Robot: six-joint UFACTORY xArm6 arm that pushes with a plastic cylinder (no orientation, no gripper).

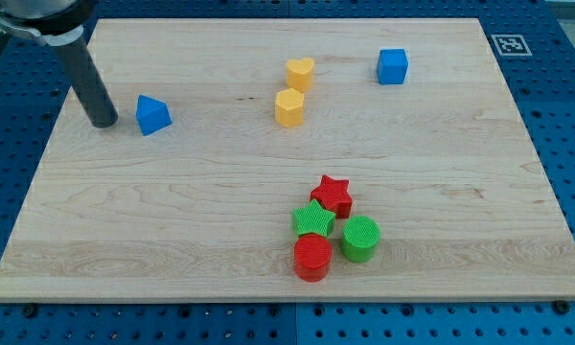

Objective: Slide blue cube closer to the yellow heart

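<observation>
My tip (103,123) (far left) sits well apart from blue cube (392,66).

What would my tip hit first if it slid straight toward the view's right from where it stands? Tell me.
My tip would first meet the blue triangular block, which sits just to its right with a small gap. Beyond that lies the yellow hexagon block, though depth makes exact alignment uncertain.

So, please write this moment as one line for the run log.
my tip: far view's left, beside blue triangular block | blue cube: untouched, right of yellow heart | gap: open | step: push not begun
</observation>
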